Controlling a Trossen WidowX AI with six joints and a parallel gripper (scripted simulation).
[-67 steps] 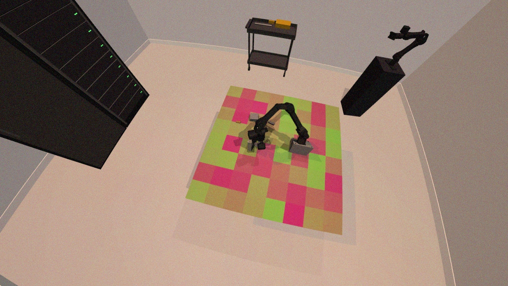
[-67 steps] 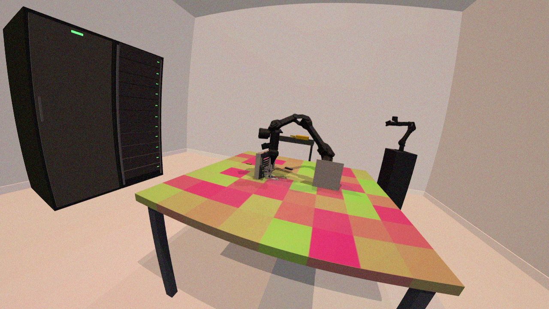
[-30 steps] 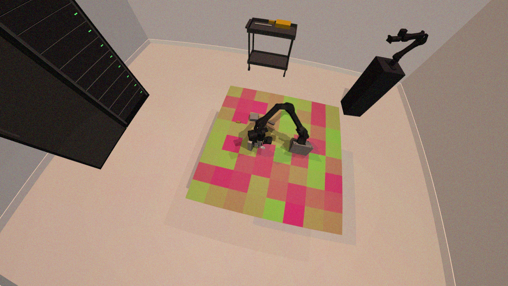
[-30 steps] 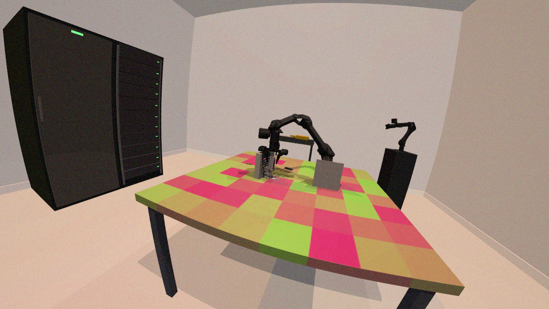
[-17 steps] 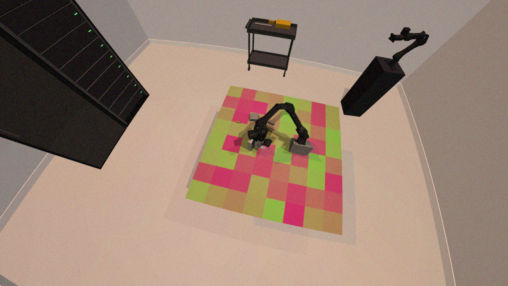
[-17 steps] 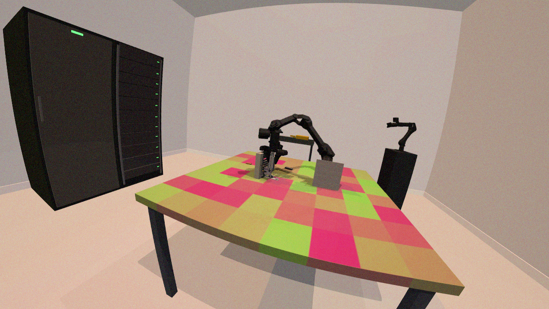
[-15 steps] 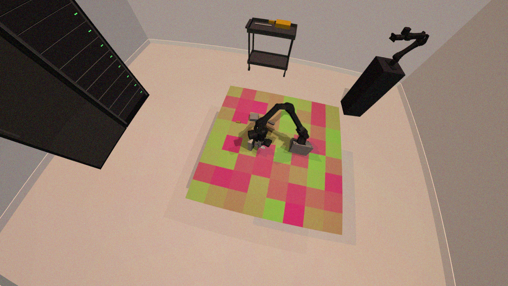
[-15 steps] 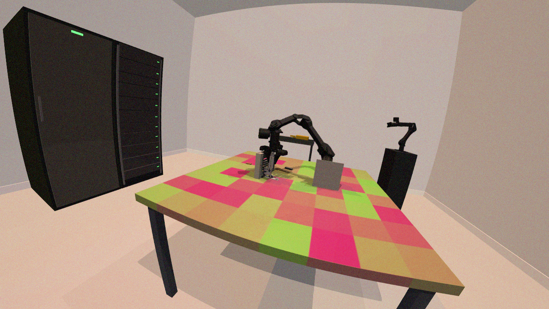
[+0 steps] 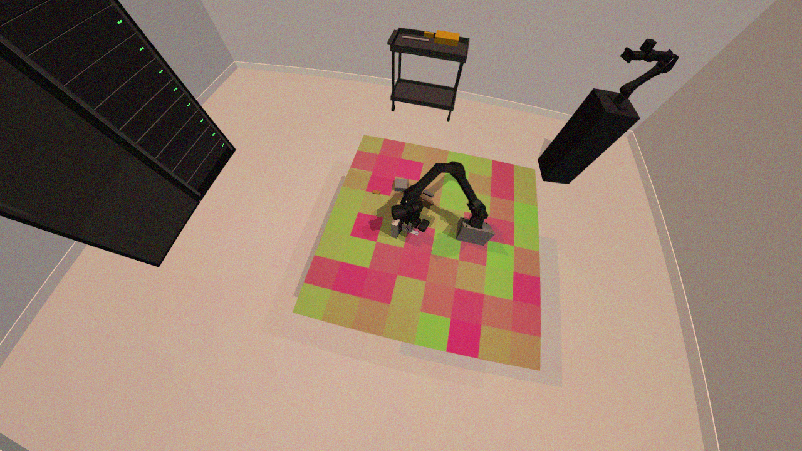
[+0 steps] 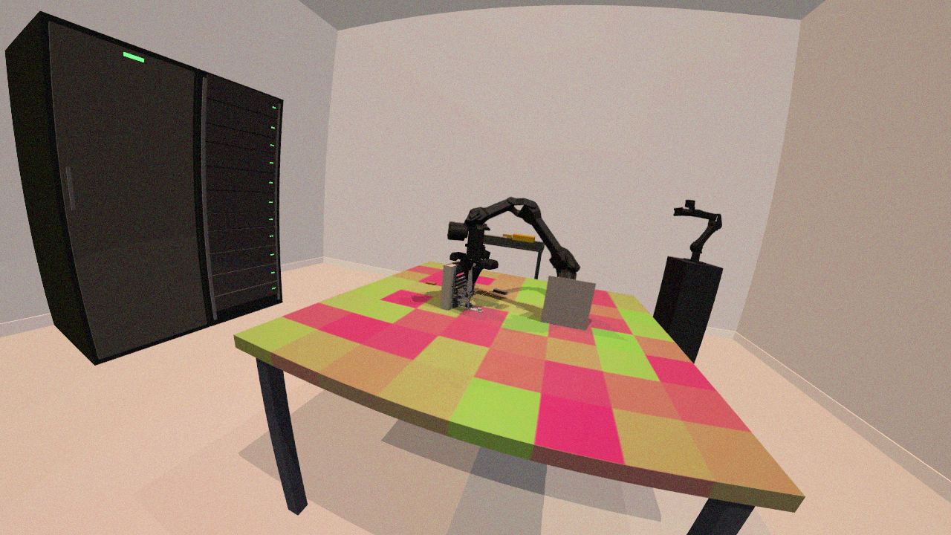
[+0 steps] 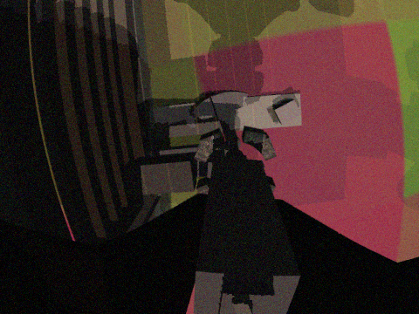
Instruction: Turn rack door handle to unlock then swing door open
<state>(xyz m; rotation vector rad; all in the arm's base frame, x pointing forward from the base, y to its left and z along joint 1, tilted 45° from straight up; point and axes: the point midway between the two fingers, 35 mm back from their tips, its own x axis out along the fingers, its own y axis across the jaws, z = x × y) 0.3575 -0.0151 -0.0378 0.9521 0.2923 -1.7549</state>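
The small grey rack (image 9: 395,228) (image 10: 449,289) (image 11: 75,131) stands on the table (image 10: 495,406), with its barred interior at the left in the wrist view. My gripper (image 9: 413,222) (image 10: 473,271) (image 11: 237,208) points down beside it. Its black fingers are shut on the dark upright handle (image 11: 237,227), which runs up between them in the wrist view. A pale notched piece (image 11: 262,113) shows low beyond the handle. The door panel is hard to make out behind the fingers and handle, so I cannot tell its angle or how far the handle is turned.
A grey block (image 9: 401,183), a small dark piece (image 9: 428,193) (image 10: 499,291) and a small orange piece (image 9: 376,191) (image 10: 431,283) lie behind the rack. My arm's grey base (image 9: 473,232) (image 10: 568,302) stands to the right. A cart and large cabinets stand off the table.
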